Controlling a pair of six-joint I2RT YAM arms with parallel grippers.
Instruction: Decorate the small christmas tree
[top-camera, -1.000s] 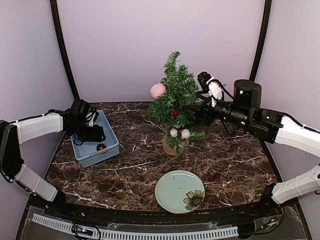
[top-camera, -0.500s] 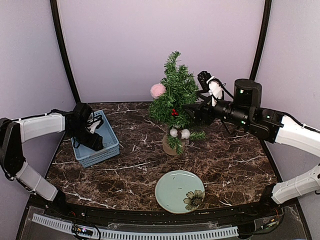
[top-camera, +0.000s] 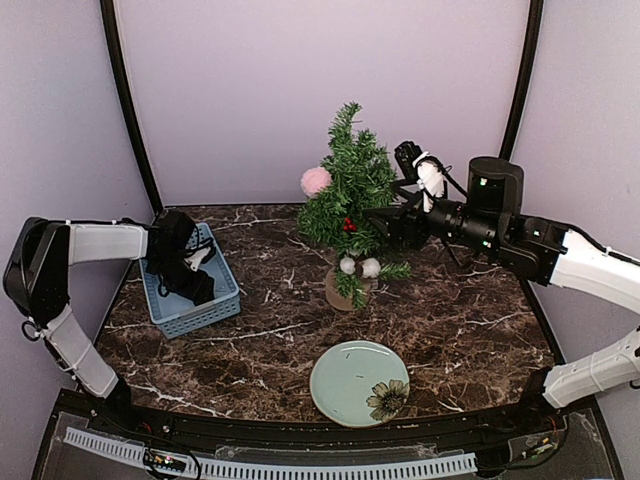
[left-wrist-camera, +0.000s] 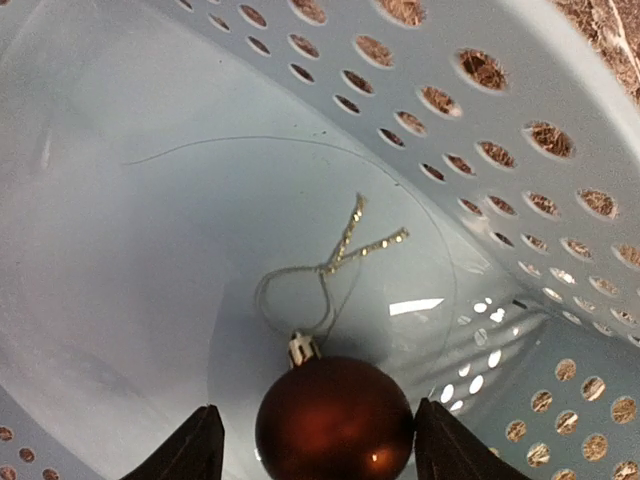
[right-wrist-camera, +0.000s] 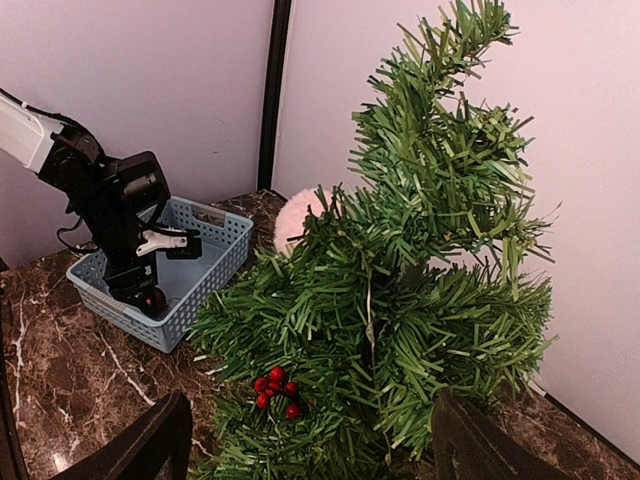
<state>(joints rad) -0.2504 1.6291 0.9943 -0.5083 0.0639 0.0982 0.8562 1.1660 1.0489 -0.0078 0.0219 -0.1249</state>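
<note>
The small christmas tree (top-camera: 350, 190) stands on its wood stump (top-camera: 338, 291) at the table's middle back. It carries a pink pompom (top-camera: 316, 181), red berries (top-camera: 349, 224) and white balls (top-camera: 358, 266). My left gripper (top-camera: 196, 286) is down inside the blue basket (top-camera: 205, 316). It is open, with a dark red bauble (left-wrist-camera: 335, 420) between its fingertips (left-wrist-camera: 200, 445) and a gold loop of string (left-wrist-camera: 340, 255) ahead. My right gripper (right-wrist-camera: 310, 440) is open, held against the tree's right side (right-wrist-camera: 420, 250), with branches and berries (right-wrist-camera: 277, 385) between its fingers.
A pale green plate (top-camera: 350, 385) with a flower print lies near the front middle. The basket's perforated walls (left-wrist-camera: 500, 130) close in around the left gripper. Dark frame posts (top-camera: 125, 100) stand at the back corners.
My left gripper has moved down and toward the basket's near end, over the bauble, which it now hides in the top view. The right arm and tree have not moved.
</note>
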